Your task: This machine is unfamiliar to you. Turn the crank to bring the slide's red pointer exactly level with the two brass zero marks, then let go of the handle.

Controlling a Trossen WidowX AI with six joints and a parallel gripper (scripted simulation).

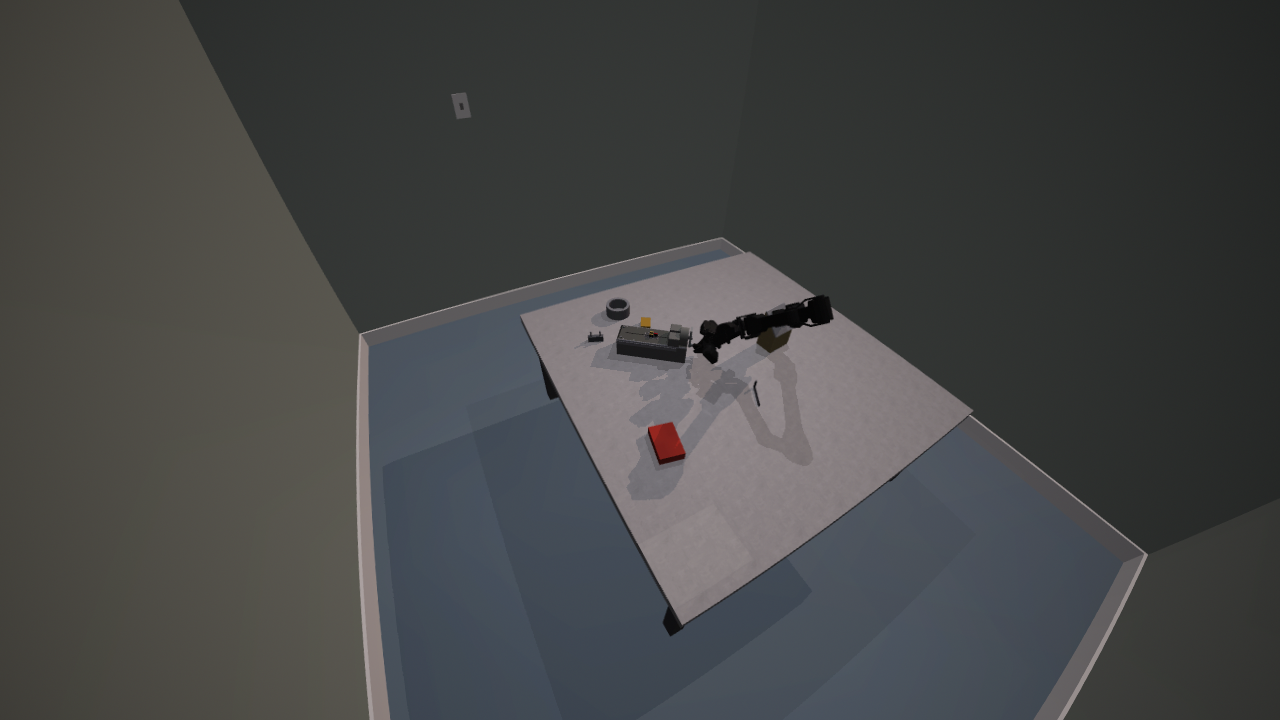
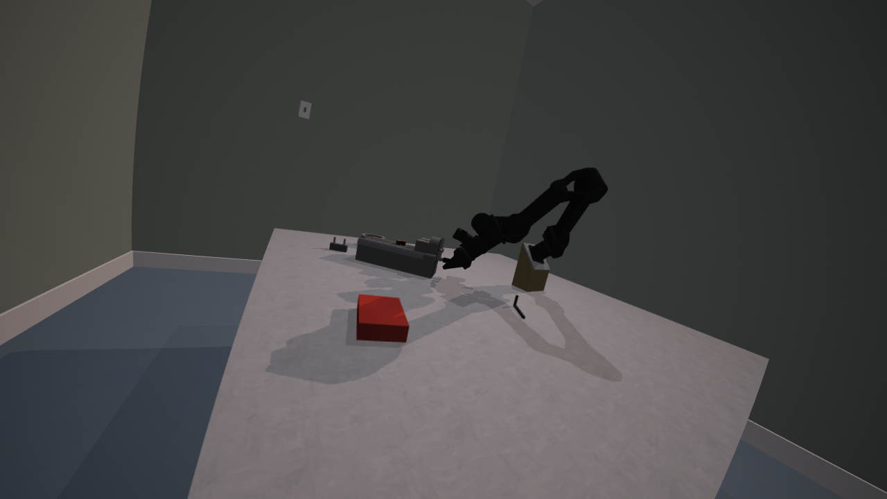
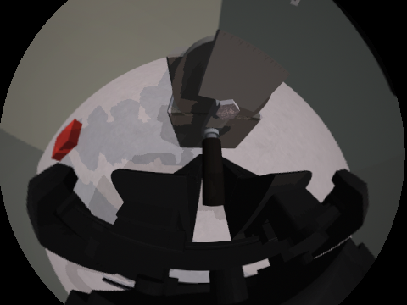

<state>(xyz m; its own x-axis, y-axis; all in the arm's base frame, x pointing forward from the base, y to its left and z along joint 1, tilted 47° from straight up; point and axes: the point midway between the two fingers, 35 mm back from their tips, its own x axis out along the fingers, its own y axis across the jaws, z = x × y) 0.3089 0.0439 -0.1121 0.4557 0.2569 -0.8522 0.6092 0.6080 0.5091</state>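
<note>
While the gripper [image 1: 697, 348] [image 2: 444, 264] [image 3: 209, 158] pinches the dark crank handle [image 3: 212, 169], the machine [image 1: 651, 344] [image 2: 395, 255] [image 3: 218, 127] lies directly beyond its fingertips, the handle's long axis pointing from them toward it.

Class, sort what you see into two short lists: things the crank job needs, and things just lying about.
Job:
- machine
- handle
- jaws, shut on the handle

Lying about:
- red block
- grey ring
- yellow block
- bent black rod

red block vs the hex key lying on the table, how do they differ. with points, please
The red block [image 1: 666, 442] [image 2: 382, 317] [image 3: 67, 141] is bright red; the hex key [image 1: 757, 394] [image 2: 517, 308] is black. The block is a thick rectangular slab, the key a thin bent rod. Both lie on the table [image 1: 859, 394] [image 2: 496, 421].
</note>
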